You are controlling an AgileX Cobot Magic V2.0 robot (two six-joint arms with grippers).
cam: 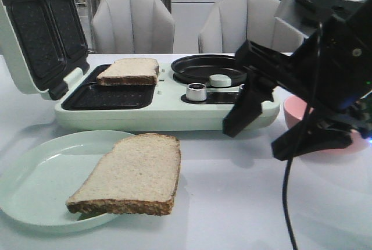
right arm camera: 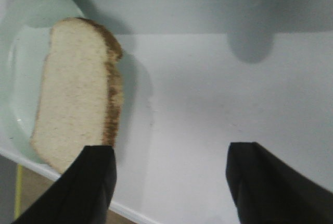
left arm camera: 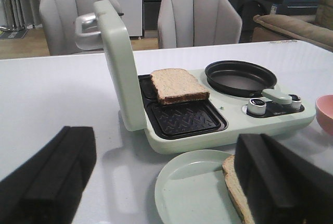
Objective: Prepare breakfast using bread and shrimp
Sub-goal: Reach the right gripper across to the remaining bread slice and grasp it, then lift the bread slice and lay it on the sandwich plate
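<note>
Bread slice point(right arm camera: 78, 99) on plate point(cam: 35, 189) lying just outside spread-apart right gripper point(cam: 261, 136) jaws: best shifted over, straddling crust edge, lowering gently before pinching.

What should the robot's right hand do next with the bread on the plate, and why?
Probably slide the right gripper leftward to the bread slice on the plate and lower it. Its fingers are open and empty, beside the slice's crust, not yet around it.

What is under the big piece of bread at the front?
A pale green plate is under the front bread slice. The slice lies on the plate's right side and sticks out over its rim above the table. The part of the plate beneath it is hidden.
</note>
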